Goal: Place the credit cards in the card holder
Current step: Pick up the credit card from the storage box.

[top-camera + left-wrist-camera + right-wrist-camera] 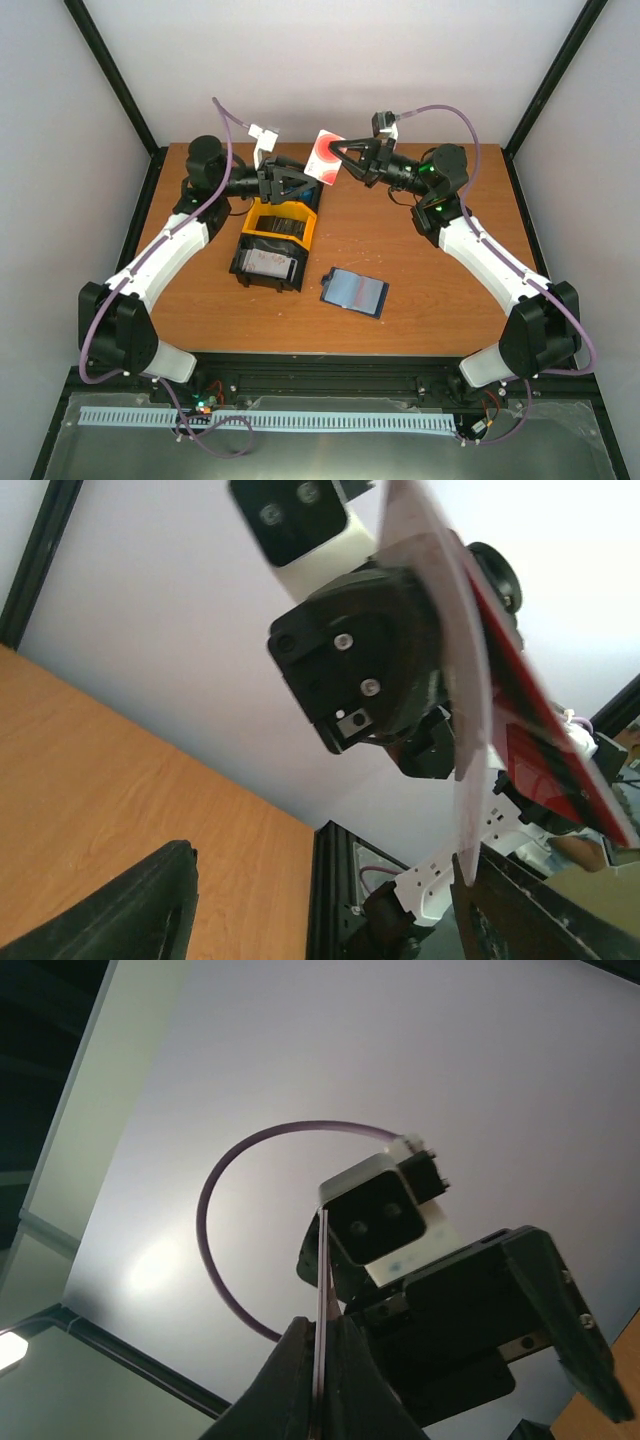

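hold: right gripper (347,160) pinches white red-circle credit card (326,156) aloft, upper centre, likely offered for handover | left gripper (298,184) jaws apart beside it, apparently to receive | card holder (354,292) lies open, lower centre

A white credit card (324,155) with a red circle hangs tilted in the air, pinched in the right gripper (340,160). The navy card holder (354,292) lies open on the table (430,285).
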### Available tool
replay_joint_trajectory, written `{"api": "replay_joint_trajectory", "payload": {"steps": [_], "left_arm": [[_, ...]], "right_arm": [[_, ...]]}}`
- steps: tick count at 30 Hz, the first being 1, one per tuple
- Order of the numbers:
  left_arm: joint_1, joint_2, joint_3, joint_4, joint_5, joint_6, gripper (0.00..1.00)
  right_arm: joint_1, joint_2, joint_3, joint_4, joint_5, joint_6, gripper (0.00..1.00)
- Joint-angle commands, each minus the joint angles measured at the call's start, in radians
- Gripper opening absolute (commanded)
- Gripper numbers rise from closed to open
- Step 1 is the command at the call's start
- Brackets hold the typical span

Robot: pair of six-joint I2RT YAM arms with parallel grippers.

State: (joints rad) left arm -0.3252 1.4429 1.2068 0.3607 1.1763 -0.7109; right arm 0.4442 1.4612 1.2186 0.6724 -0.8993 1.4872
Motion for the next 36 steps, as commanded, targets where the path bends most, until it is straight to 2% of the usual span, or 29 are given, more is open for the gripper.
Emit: {"api": "replay_joint_trajectory", "payload": {"steps": [1, 7, 12, 17, 20, 23, 27, 33, 36], "left_arm": [[0.02, 0.02, 0.028, -0.068, -0.059, -0.033, 0.69], [0.044, 0.025, 0.056, -0.056, -0.058, -0.09, 0.69], [0.047, 0.047, 0.086, -0.044, 0.005, -0.186, 0.69], [0.046, 0.083, 0.159, -0.188, 0.04, -0.138, 0.66], [0.047, 0.093, 0.18, -0.242, 0.056, -0.09, 0.61], [0.046, 0.103, 0.179, -0.244, 0.115, -0.082, 0.5], [0.046, 0.093, 0.154, -0.237, 0.193, -0.073, 0.42], [0.032, 0.083, 0.1, -0.204, 0.286, -0.097, 0.34], [0.027, 0.084, 0.087, -0.201, 0.295, -0.102, 0.23]], "right_arm": [[0.03, -0.025, -0.001, 0.029, -0.112, -0.005, 0.03], [0.03, -0.028, 0.003, -0.012, -0.136, -0.041, 0.03], [0.03, -0.042, 0.025, -0.232, -0.165, -0.227, 0.03], [0.03, -0.043, 0.035, -0.362, -0.176, -0.337, 0.03], [0.03, -0.043, 0.032, -0.389, -0.177, -0.362, 0.03], [0.03, -0.046, 0.036, -0.425, -0.167, -0.385, 0.03], [0.03, -0.053, 0.04, -0.48, -0.114, -0.423, 0.03], [0.029, -0.037, 0.014, -0.452, -0.06, -0.407, 0.03], [0.024, -0.033, -0.016, -0.435, -0.045, -0.406, 0.03]]}}
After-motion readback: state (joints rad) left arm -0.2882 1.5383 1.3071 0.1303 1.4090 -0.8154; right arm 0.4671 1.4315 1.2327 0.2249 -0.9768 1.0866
